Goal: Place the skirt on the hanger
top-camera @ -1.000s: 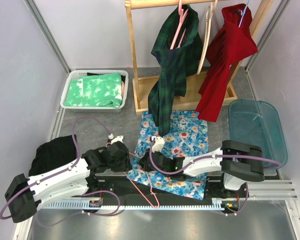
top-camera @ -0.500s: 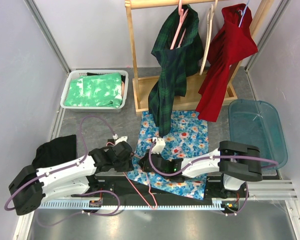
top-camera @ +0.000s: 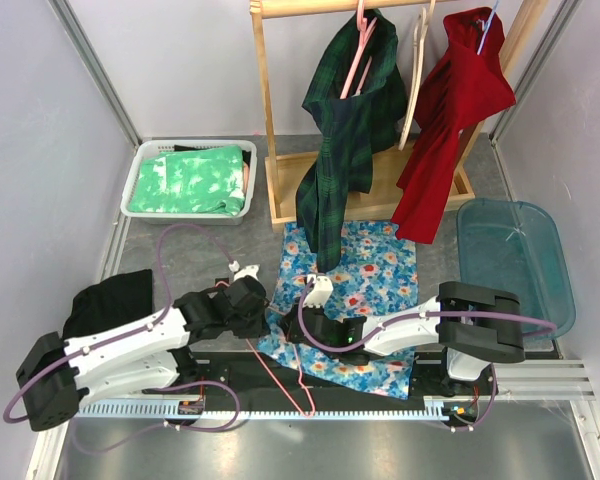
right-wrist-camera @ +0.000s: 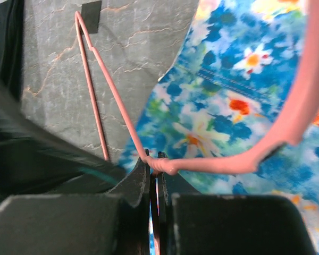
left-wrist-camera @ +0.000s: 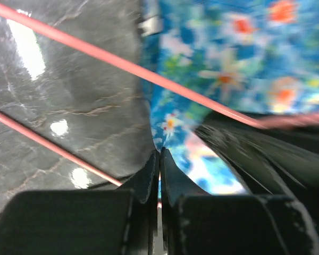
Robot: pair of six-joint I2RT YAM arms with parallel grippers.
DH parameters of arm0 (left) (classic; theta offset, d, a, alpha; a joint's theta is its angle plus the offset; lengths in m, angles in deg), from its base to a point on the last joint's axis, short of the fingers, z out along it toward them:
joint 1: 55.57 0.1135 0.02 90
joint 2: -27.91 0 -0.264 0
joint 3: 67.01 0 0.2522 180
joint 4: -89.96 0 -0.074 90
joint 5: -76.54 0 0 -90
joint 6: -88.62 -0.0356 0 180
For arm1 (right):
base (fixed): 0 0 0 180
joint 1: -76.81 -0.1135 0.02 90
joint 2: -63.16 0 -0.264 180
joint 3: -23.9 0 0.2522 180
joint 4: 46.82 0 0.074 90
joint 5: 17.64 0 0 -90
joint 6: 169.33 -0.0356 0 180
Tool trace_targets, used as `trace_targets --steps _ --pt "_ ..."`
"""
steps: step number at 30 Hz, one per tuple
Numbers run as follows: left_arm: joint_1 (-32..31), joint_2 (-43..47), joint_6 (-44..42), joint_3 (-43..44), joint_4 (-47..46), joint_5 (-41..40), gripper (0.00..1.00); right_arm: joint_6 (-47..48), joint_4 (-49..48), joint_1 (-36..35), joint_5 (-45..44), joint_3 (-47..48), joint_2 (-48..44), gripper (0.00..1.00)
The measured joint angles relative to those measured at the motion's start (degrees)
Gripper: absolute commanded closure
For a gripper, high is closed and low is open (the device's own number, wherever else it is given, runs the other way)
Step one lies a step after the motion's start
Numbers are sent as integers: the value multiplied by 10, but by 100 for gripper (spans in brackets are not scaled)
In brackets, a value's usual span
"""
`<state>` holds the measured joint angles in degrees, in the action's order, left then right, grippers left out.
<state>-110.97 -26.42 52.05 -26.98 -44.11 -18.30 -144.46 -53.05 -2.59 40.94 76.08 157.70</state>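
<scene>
Left pincer (left-wrist-camera: 159, 155) clamps the edge of the blue floral fabric skirt (top-camera: 370, 270) lying on the dark marbled surface (top-camera: 185, 255), right pincer (right-wrist-camera: 155, 158) clamps the thin pink wire hanger (right-wrist-camera: 117, 101) beside it, presumably to thread them together.

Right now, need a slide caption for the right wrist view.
Right hand shut on the pink hanger, with the floral skirt lying on the dark table below.

I stand in a small robot test cell, not in a home. Plain pale wall panels (top-camera: 40, 120) in slanted aluminium frame posts (top-camera: 95, 70) close in a grey marble-look table top (top-camera: 140, 255). A bare aluminium rail (top-camera: 550, 372) runs along its near edge.
</scene>
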Motion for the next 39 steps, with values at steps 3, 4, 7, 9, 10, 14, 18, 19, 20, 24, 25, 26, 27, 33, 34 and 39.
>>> trace_targets --steps 3,4,7,9,10,14,18,19,20,24,25,26,27,33,34,39 --pt "-3 25 -5 31 17 0 98 6 8 0 -11 0 0 100" --pt "-4 33 -7 40 22 0 98 9 10 0 -16 2 0 100" --pt "-5 60 -11 57 35 -1 98 17 22 0 -34 8 -5 100" --pt "-6 75 -12 58 44 -2 98 22 29 1 -44 13 -10 100" --pt "-6 81 -12 58 51 -2 98 25 32 2 -49 14 -13 100" --pt "-6 99 -13 58 70 0 98 39 45 16 -68 19 -17 100" --pt "-8 117 -21 58 77 9 98 51 50 37 -78 23 -17 100" --pt "-9 123 -24 58 79 11 98 53 52 42 -80 23 -17 100" --pt "-10 129 -26 58 81 16 98 54 53 46 -81 24 -17 100" --pt "-10 139 -33 58 83 27 98 54 63 59 -86 23 -25 100" --pt "-10 139 -33 58 83 29 92 54 68 61 -87 23 -31 100" --pt "-10 137 -34 57 82 30 75 54 72 61 -90 23 -37 100" --pt "-10 136 -34 56 82 30 58 54 76 62 -92 22 -42 100" --pt "-10 92 -31 55 83 -7 21 53 98 62 -107 3 -71 100" --pt "-10 77 -31 60 81 -18 20 52 100 62 -109 2 -72 100" --pt "1 -25 -33 112 51 -71 22 45 106 62 -111 1 -72 100"
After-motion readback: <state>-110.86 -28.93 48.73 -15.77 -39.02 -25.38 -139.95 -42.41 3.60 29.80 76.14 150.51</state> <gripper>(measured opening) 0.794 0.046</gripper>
